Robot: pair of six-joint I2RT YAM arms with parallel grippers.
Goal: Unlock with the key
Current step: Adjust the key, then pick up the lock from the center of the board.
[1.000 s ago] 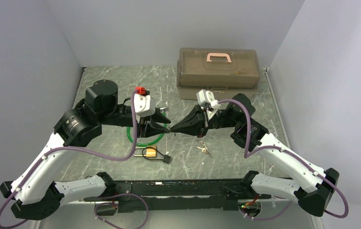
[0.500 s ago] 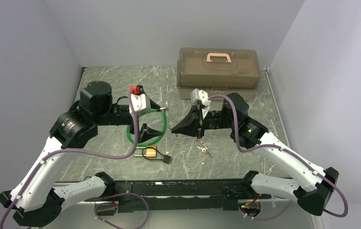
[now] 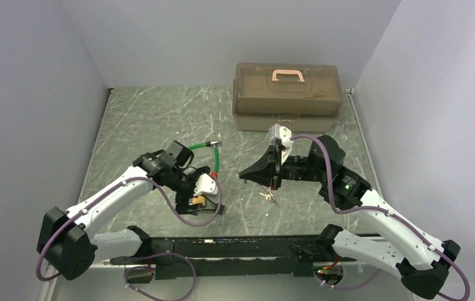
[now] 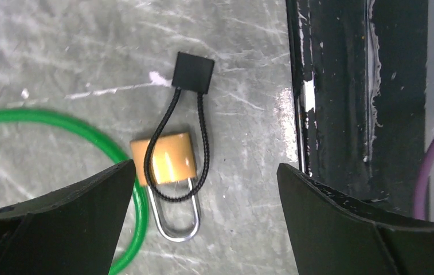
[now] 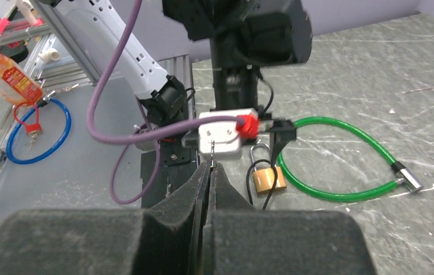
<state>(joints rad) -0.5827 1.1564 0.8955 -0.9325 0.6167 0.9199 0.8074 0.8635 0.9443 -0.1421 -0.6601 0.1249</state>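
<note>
The right gripper (image 5: 210, 169) is pressed together on the key (image 5: 211, 150), and only 1 thin silver sliver shows past the fingertips. It is held in the air right of centre, well apart from the brass padlock (image 4: 167, 163). The key's long axis runs in line with the fingers, roughly left to right across the table (image 3: 159, 113), with its tip pointing left.

The left gripper (image 4: 206, 166) hangs spread wide over the padlock and touches nothing. The padlock lies flat near the table's near edge.

I see 3 likely risks:
1. So little of the key is pinched that it may twist or slide back between the pads when pushed.
2. The padlock is loose, so a push on it could skate it away unless the left claw closes on it first.
3. A black cord loop (image 4: 204, 146) lies across the brass body and may foul that grasp.

The keyhole is not visible, so lining up the key is uncertain.
</note>
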